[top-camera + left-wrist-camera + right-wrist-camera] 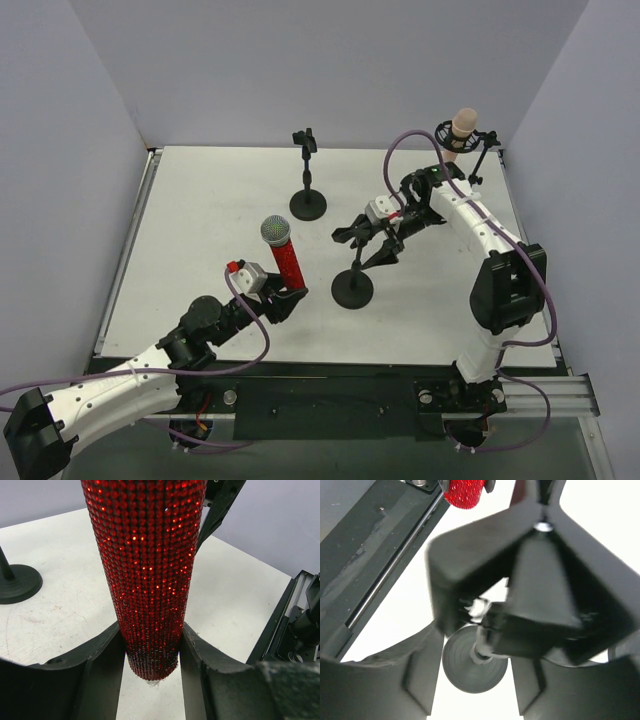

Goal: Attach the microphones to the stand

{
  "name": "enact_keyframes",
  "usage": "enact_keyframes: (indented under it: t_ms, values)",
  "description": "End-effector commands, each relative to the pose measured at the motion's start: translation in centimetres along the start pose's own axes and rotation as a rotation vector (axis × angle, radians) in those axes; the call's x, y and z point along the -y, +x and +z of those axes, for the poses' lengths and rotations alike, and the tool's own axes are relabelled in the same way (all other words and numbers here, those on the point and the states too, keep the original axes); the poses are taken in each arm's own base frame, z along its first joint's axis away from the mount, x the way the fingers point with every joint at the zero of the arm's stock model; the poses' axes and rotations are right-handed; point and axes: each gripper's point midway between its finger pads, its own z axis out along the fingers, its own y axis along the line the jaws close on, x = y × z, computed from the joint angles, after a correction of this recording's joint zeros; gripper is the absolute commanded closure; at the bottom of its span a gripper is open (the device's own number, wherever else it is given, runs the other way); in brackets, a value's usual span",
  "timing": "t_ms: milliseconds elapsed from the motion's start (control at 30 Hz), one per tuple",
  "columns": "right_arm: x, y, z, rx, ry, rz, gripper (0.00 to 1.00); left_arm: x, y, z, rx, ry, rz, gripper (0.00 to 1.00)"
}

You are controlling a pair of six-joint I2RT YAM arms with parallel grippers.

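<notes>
Your left claw [285, 300], just left of centre in the overhead view, is pinching the glittery red microphone [284, 262] near its lower end. The microphone stands nearly upright above the bench [200, 220], silver mesh head on top. In the left wrist view the two black fingers [100, 670] press on either side of the sequined body, and its tip pokes out below them, clear of the white surface. Your right claw [362, 250], right of centre, is spread over the nearer black stand [352, 290], with the stand's clip [530, 590] sitting between the fingers. That wrist view is too blurred to say whether the pads touch the clip. The red microphone is just beside this stand, to its left, but not in the clip. A second black stand [308, 203] stands farther back, its clip bare. The peach-pink microphone [462, 123] sits head-up in a ring holder [447, 135] in the upper right of the frame.
</notes>
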Motion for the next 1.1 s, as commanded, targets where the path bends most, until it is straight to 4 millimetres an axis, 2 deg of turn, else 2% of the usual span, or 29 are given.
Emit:
enact_keyframes:
  t_ms: [0, 200, 300, 367, 400, 467, 533, 567, 600, 633, 667, 700, 800, 867, 1033, 1067]
  values:
    - [-3.7, -2.3, -1.2, 0.127, -0.005, 0.243, 0.46, 0.7, -4.0, 0.4, 0.107, 0.013, 0.01, 1.0]
    - [-4.5, -1.3, -3.0, 0.101, 0.048, 0.285, 0.17, 0.8, -4.3, 0.4, 0.115, 0.018, 0.009, 1.0]
    - [-4.8, -1.2, -4.8, 0.031, 0.079, 0.321, 0.14, 0.9, -4.3, 0.3, 0.117, 0.022, 0.007, 1.0]
    - [-5.2, -1.2, -6.3, -0.035, 0.107, 0.422, 0.11, 0.8, -4.2, 0.4, 0.113, 0.019, 0.007, 1.0]
    - [-5.5, -1.0, -7.1, -0.078, 0.121, 0.431, 0.03, 0.7, -4.1, 0.5, 0.112, 0.018, 0.01, 1.0]
    - [-5.7, -1.4, -8.3, -0.128, 0.165, 0.485, 0.0, 0.8, -3.9, 0.7, 0.105, 0.022, 0.013, 1.0]
    - [-5.1, -1.2, -9.6, -0.197, 0.256, 0.567, 0.0, 0.9, -3.4, 1.2, 0.088, 0.03, 0.012, 1.0]
    - [-3.6, -0.5, -10.4, -0.226, 0.362, 0.637, 0.0, 1.0, -3.5, 1.3, 0.088, 0.036, 0.012, 1.0]
    - [-3.5, -0.3, -11.4, -0.299, 0.452, 0.639, 0.0, 1.0, -3.5, 1.5, 0.088, 0.038, 0.013, 1.0]
    - [-1.3, 0.6, -12.1, -0.296, 0.596, 0.696, 0.0, 1.1, -3.7, 1.6, 0.089, 0.04, 0.014, 1.0]
    - [-1.2, 0.3, -13.2, -0.347, 0.676, 0.651, 0.0, 1.1, -3.6, 1.7, 0.085, 0.039, 0.016, 1.0]
    - [-1.0, 0.3, -13.3, -0.351, 0.691, 0.617, 0.0, 1.1, -3.8, 1.7, 0.091, 0.04, 0.016, 1.0]
    - [-2.0, -2.7, -13.1, -0.28, 0.648, 0.505, 0.0, 1.1, -3.9, 1.6, 0.094, 0.04, 0.019, 1.0]
    - [-2.0, -4.1, -12.4, -0.266, 0.62, 0.434, 0.0, 1.1, -4.0, 1.5, 0.096, 0.039, 0.022, 1.0]
    - [-1.4, -5.9, -9.0, -0.315, 0.503, 0.297, 0.0, 1.0, -4.0, 1.4, 0.094, 0.037, 0.021, 1.0]
    - [-0.9, -6.4, -8.9, -0.312, 0.505, 0.271, 0.0, 1.0, -4.1, 1.4, 0.099, 0.037, 0.019, 1.0]
